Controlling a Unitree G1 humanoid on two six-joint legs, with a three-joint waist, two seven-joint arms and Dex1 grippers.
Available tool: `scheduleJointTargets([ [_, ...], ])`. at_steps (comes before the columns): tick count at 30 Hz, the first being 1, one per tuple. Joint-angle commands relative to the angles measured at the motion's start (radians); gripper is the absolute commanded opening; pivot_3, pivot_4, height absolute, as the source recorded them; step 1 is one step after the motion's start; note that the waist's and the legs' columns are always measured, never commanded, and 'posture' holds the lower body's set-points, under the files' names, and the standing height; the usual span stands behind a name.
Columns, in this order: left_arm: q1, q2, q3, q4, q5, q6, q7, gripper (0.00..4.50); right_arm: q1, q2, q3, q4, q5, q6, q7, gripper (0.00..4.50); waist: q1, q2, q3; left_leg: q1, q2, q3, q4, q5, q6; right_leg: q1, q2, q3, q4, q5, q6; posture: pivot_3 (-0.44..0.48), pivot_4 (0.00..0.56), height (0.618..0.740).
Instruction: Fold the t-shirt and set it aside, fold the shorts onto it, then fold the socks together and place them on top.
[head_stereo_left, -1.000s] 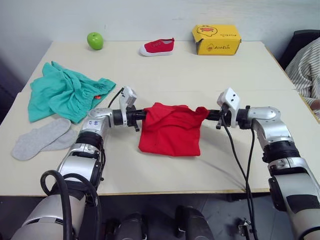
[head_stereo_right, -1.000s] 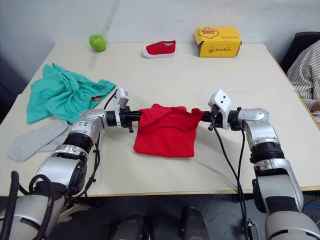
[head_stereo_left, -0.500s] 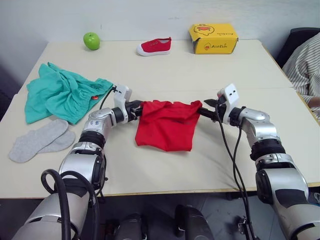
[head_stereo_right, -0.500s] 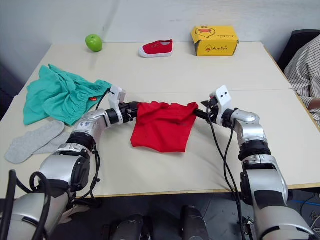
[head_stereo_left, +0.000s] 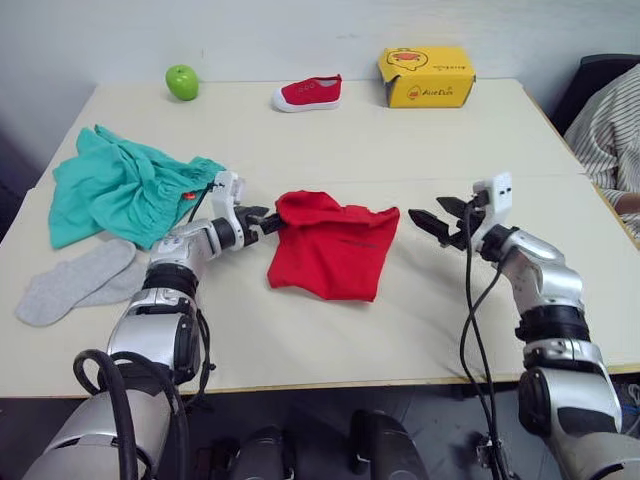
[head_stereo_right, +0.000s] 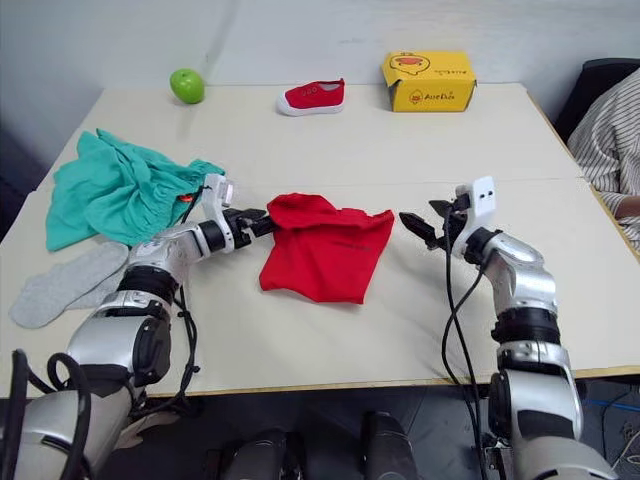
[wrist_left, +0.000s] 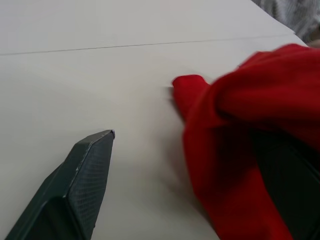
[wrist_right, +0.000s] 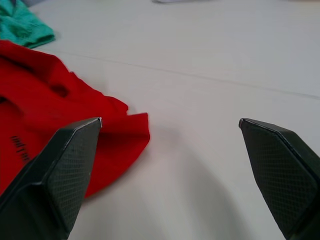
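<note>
One t-shirt (head_stereo_left: 325, 252), one shorts (head_stereo_left: 120, 190), two socks (head_stereo_left: 70, 283), one apple (head_stereo_left: 182, 81), one shoe (head_stereo_left: 308, 93), one box (head_stereo_left: 426, 76).

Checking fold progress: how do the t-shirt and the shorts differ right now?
The t-shirt is red and folded into a compact patch mid-table; the shorts are teal, spread and rumpled at the robot's left. The left gripper is at the t-shirt's edge; nothing touches the shorts. Both lie on the table.

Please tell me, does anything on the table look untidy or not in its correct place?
Yes. The t-shirt lies in an uneven, skewed bundle mid-table, its upper edge bunched, not a neat fold. The shorts are a crumpled heap, and the socks lie loosely overlapped beside them.
</note>
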Motion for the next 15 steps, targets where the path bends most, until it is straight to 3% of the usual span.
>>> scheduleJointTargets([
  [1,0.06,0.036,-0.001,-0.114,-0.002,-0.132,-0.089,4.47,0.1,-0.013,-0.005,-0.269,0.066,0.004,0.039,4.5,-0.002,0.0,0.0,0.0,0.0,0.0,0.0,0.0,0.0,0.0,0.0,0.0,0.0,0.0,0.0,0.0,0.15,0.74],
  [7,0.155,0.133,-0.058,-0.203,0.051,-0.152,-0.144,4.47,0.331,-0.034,0.09,-0.621,0.081,-0.007,0.102,4.5,0.003,0.0,0.0,0.002,0.001,0.001,-0.001,0.0,-0.001,0.0,0.0,0.001,0.0,0.0,0.0,0.0,0.15,0.74],
  [11,0.261,0.195,-0.114,-0.331,0.087,-0.422,-0.275,4.47,0.437,-0.038,0.207,-0.739,-0.013,-0.099,0.108,4.5,0.011,0.0,0.0,0.003,0.0,0.002,-0.002,0.0,-0.001,0.0,-0.001,0.002,0.0,0.0,-0.001,0.0,0.15,0.74],
  [15,0.34,0.214,-0.114,-0.427,0.021,-0.629,-0.437,4.47,0.449,-0.045,0.319,-0.687,-0.201,-0.276,0.072,4.5,0.014,0.0,0.0,0.003,0.002,0.002,-0.001,0.0,-0.001,0.0,-0.002,0.002,0.0,-0.001,-0.001,0.0,0.15,0.74],
])
